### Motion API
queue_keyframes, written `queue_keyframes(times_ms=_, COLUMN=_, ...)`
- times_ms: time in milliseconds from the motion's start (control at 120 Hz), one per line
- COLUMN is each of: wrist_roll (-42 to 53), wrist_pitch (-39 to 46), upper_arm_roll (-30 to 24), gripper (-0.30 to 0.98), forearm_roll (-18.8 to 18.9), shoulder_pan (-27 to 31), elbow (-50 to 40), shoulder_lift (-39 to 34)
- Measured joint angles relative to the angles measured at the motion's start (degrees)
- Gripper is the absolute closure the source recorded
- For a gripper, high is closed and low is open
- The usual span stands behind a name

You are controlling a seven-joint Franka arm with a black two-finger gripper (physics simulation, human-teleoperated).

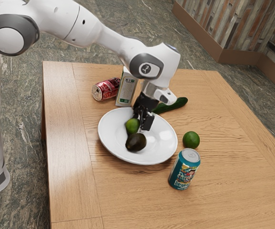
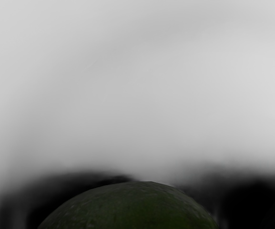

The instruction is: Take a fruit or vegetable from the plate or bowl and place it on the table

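Observation:
The black gripper (image 1: 143, 121) is low over the white plate (image 1: 163, 143) in the exterior view, its fingers open. A green lime (image 1: 132, 126) rests in the plate right at the fingers, partly between them, with a narrow gap towards the finger on the exterior view's right. A dark avocado (image 1: 136, 142) lies in the plate just in front of the lime. In the wrist view the rounded top of the green lime (image 2: 132, 207) shows at the lower edge, with dark blurred shapes on both sides of it.
Another lime (image 1: 191, 140) and a teal can (image 1: 184, 169) are on the table (image 1: 232, 191) beside the plate, towards the exterior view's right. Behind the plate are a red can (image 1: 106, 89), a white carton (image 1: 126, 89) and a cucumber (image 1: 173, 105).

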Motion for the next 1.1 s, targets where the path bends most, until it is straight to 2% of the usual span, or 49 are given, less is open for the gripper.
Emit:
queue_keyframes(times_ms=92, wrist_roll=-0.29, wrist_pitch=0.01, upper_arm_roll=-0.02, gripper=0.26, forearm_roll=-0.08, shoulder_pan=-0.21, elbow=-0.05, shoulder_lift=-0.18)
queue_keyframes(times_ms=183, wrist_roll=-0.71, wrist_pitch=-0.22, upper_arm_roll=-0.4, gripper=0.31, forearm_roll=0.72, shoulder_pan=-0.2, elbow=0.33, shoulder_lift=-1.11)
queue_keyframes(times_ms=258, wrist_roll=-1.15, wrist_pitch=-2.35, upper_arm_roll=-1.56, gripper=0.35, forearm_roll=2.81, shoulder_pan=0.31, elbow=5.23, shoulder_lift=-0.85)
queue_keyframes(times_ms=367, wrist_roll=-1.65, wrist_pitch=-8.59, upper_arm_roll=-2.9, gripper=0.3, forearm_roll=6.81, shoulder_pan=0.15, elbow=19.42, shoulder_lift=4.66)
queue_keyframes(times_ms=458, wrist_roll=-1.36, wrist_pitch=-14.48, upper_arm_roll=-6.05, gripper=0.28, forearm_roll=10.25, shoulder_pan=3.05, elbow=32.52, shoulder_lift=12.82)
queue_keyframes(times_ms=575, wrist_roll=-0.08, wrist_pitch=-19.41, upper_arm_roll=-9.45, gripper=0.28, forearm_roll=13.23, shoulder_pan=7.49, elbow=42.94, shoulder_lift=21.91)
queue_keyframes(times_ms=667, wrist_roll=1.2, wrist_pitch=-21.72, upper_arm_roll=-13.39, gripper=0.3, forearm_roll=16.62, shoulder_pan=8.61, elbow=49.79, shoulder_lift=27.13)
queue_keyframes(times_ms=908, wrist_roll=5.17, wrist_pitch=-23.84, upper_arm_roll=-15.44, gripper=0.32, forearm_roll=21.29, shoulder_pan=9.59, elbow=61.52, shoulder_lift=34.22)
queue_keyframes(times_ms=1100, wrist_roll=9.54, wrist_pitch=-16.6, upper_arm_roll=-16.48, gripper=0.33, forearm_roll=22.1, shoulder_pan=10.81, elbow=62.79, shoulder_lift=37.14)
